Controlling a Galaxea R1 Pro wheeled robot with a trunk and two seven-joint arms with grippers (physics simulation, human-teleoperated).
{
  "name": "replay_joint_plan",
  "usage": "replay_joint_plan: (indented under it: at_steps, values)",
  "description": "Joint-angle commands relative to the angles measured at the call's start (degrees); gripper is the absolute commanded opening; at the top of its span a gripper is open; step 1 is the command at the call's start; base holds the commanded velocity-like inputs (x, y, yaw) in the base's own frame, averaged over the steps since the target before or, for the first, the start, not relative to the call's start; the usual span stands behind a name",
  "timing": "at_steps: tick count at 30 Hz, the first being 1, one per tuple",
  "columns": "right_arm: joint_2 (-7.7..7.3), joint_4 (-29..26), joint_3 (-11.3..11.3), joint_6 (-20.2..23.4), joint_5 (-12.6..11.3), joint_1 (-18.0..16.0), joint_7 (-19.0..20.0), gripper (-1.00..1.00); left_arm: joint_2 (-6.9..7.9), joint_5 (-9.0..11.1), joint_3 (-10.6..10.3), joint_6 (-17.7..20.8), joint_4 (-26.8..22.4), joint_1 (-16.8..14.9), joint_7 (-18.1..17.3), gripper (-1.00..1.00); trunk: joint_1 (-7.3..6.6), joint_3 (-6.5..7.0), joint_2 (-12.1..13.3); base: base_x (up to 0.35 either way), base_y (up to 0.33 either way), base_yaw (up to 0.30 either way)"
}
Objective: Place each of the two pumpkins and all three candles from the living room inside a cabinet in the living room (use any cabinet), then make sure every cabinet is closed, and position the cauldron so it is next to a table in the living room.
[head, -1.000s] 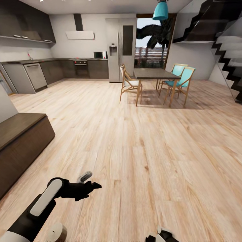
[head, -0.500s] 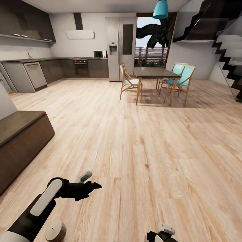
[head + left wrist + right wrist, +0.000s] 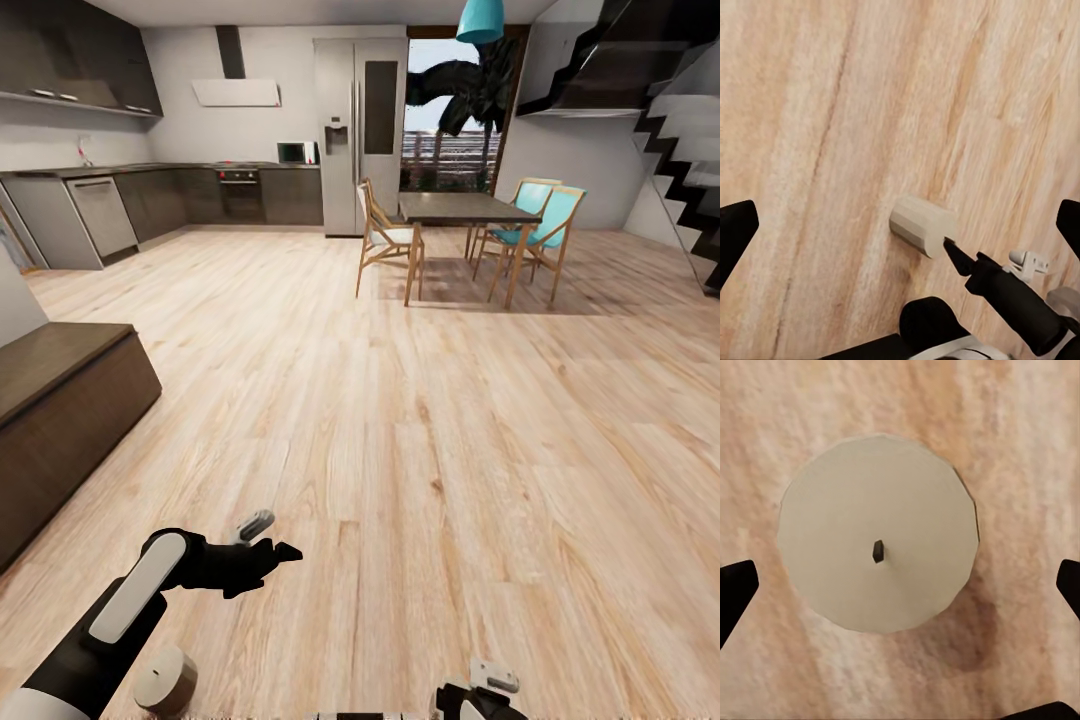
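Candle [image 3: 879,534] seen standing upright on wood floor [image 3: 1020,450], wick up, centred between spread fingertips of right gripper [image 3: 900,585]; nothing held. Left gripper [image 3: 900,225] likewise wide open, empty; same candle [image 3: 922,225] seen beyond it.

- An open-plan home interior, rendered in a simulator, with kitchen, dining and living areas sharing one pale wood plank floor [image 3: 420,420].
- At the far left, a kitchen: dark grey cabinets [image 3: 160,195], a built-in oven [image 3: 241,192], a white extractor hood [image 3: 238,92], a microwave [image 3: 293,152] and a tall steel fridge [image 3: 360,135].
- Beside it, a dark dining table [image 3: 462,210] with wooden chairs [image 3: 385,240], two of them with teal seats, under a teal pendant lamp [image 3: 480,20].
- A dark staircase [image 3: 680,150] climbs at the right.
- A low dark brown cabinet [image 3: 60,420] stands at the left.
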Motion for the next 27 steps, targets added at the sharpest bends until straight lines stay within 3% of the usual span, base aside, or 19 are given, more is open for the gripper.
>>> replay_joint_plan:
  at_steps: [1, 11, 15, 19, 27]
  values:
    - [-0.04, -0.13, 0.49, 0.07, 0.16, -0.03, -0.36, 1.00, 0.03, 0.64, -0.10, -0.03, -0.05, -0.04, 0.59, 1.00, 0.01, -0.28, -0.04, 0.000, 0.000, 0.000]
    - [0.04, 0.02, 0.57, -2.87, 5.00, -0.03, 0.10, 1.00, 0.02, 0.67, -0.10, -0.03, -0.05, -0.04, 0.59, 1.00, 0.01, -0.28, -0.04, 0.000, 0.000, 0.000]
    - [0.05, 0.03, 0.58, -4.14, 5.45, -0.03, 0.40, 1.00, 0.00, 0.65, -0.10, -0.03, -0.05, -0.04, 0.59, 1.00, 0.01, -0.28, -0.04, 0.000, 0.000, 0.000]
    - [0.05, 0.10, 0.63, -4.47, 5.53, -0.03, 1.87, 1.00, 0.00, 0.63, -0.20, -0.03, -0.09, -0.04, 0.59, 1.00, 0.11, -1.16, -0.09, 0.000, 0.000, 0.000]
    - [0.05, 0.12, 2.81, -4.69, 5.54, -0.03, 3.27, 1.00, 0.01, 0.62, -0.52, -0.03, -0.16, -0.04, 0.59, 1.00, 0.11, -1.16, -0.09, 0.000, 0.000, 0.000]
